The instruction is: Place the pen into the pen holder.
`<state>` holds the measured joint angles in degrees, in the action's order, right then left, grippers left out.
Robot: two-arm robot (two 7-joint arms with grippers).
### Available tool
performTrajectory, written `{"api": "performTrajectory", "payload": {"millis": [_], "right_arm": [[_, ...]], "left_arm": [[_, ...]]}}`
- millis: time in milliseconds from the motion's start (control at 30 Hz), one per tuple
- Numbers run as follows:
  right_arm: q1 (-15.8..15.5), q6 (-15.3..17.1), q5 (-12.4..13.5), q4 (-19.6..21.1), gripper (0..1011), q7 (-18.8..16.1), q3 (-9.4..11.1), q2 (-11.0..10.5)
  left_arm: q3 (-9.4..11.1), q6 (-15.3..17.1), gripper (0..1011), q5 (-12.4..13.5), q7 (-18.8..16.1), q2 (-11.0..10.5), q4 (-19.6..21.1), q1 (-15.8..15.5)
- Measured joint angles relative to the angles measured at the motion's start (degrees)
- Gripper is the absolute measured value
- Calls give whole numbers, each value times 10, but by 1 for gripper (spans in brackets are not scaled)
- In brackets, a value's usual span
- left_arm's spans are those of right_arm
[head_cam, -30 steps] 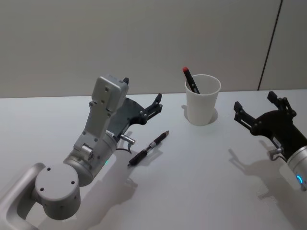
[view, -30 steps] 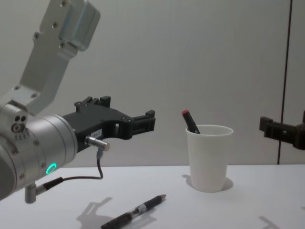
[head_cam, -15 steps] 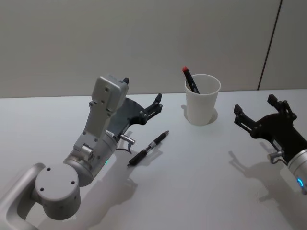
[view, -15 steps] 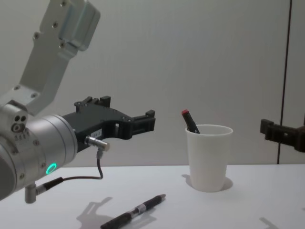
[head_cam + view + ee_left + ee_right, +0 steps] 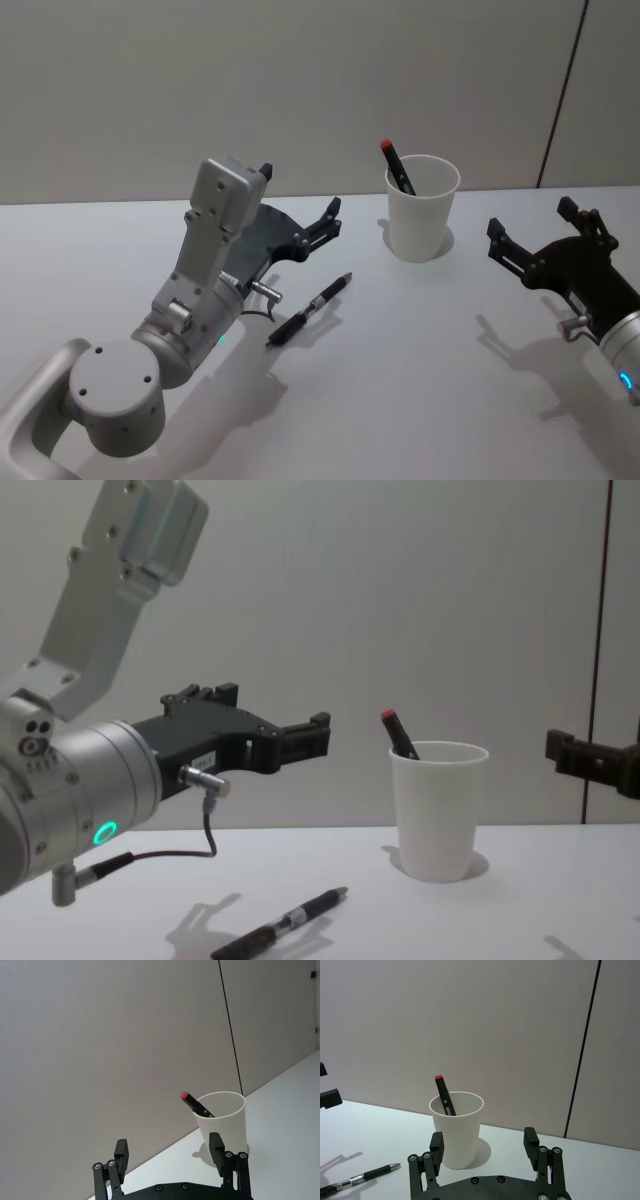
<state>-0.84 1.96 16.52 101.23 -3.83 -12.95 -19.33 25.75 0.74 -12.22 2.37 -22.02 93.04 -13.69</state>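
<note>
A black pen with a silver tip [image 5: 309, 309] lies flat on the white tabletop [image 5: 420, 380], near the white paper cup pen holder [image 5: 421, 215] and to its left; a black marker with a red cap [image 5: 396, 166] leans inside the cup; the left claw [image 5: 297, 192] hovers released above the tabletop beside the pen; the right claw [image 5: 532, 218] hangs released, empty, right of the cup.

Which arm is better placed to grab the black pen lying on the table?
Left. The left gripper hovers open close to the black pen, while the right gripper sits farther off, right of the white paper cup.
</note>
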Motion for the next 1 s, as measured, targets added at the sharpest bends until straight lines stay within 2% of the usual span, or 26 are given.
{"api": "performTrajectory", "payload": {"millis": [233, 300, 500, 767, 1000], "right_arm": [[0, 0, 0, 0, 1001, 0, 0, 0], [0, 0, 0, 0, 1001, 0, 0, 0], [0, 0, -1, 0, 1001, 0, 0, 0], [0, 0, -1, 0, 1001, 0, 0, 0], [0, 0, -1, 0, 1001, 0, 0, 0]], "left_arm": [[-7, 1, 1001, -22, 34, -9, 0, 0], [-12, 3, 1001, -36, 51, -17, 3, 4], [-20, 10, 1001, -56, 74, -32, 12, 12], [-31, 30, 1001, -83, 104, -57, 28, 27], [-36, 51, 1001, -95, 124, -72, 36, 36]]}}
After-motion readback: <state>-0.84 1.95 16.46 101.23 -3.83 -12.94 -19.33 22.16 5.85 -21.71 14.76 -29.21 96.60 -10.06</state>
